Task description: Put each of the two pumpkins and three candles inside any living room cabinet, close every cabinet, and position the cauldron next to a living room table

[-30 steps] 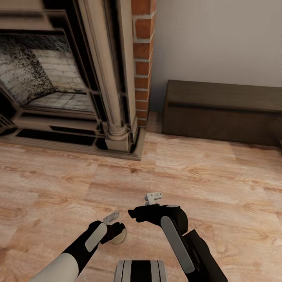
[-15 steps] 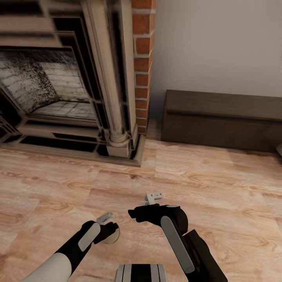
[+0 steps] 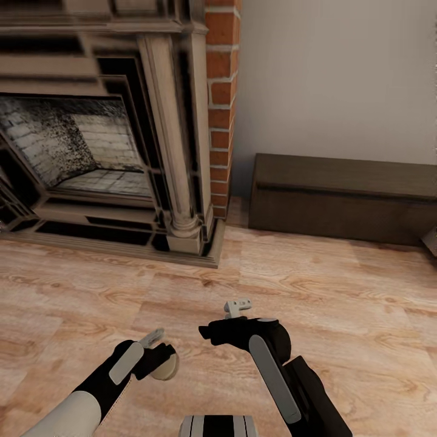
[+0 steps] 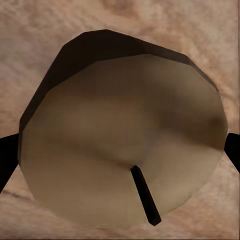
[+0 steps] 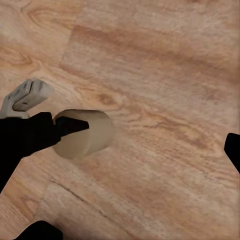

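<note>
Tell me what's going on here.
The robot stands on the wood floor facing a fireplace, with the low dark cabinet against the wall, its front shut. The left gripper holds a candle between its fingers, low over the floor. The right gripper hangs beside it with nothing in it, its jaws apart. The candle is not yet in the cabinet.

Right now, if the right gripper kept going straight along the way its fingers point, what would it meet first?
Probably the bare wood floor: the right wrist view looks down along the fingers onto planks. The candle held by the left gripper sits off to one side of that line. The gap to the floor is hard to judge.
</note>
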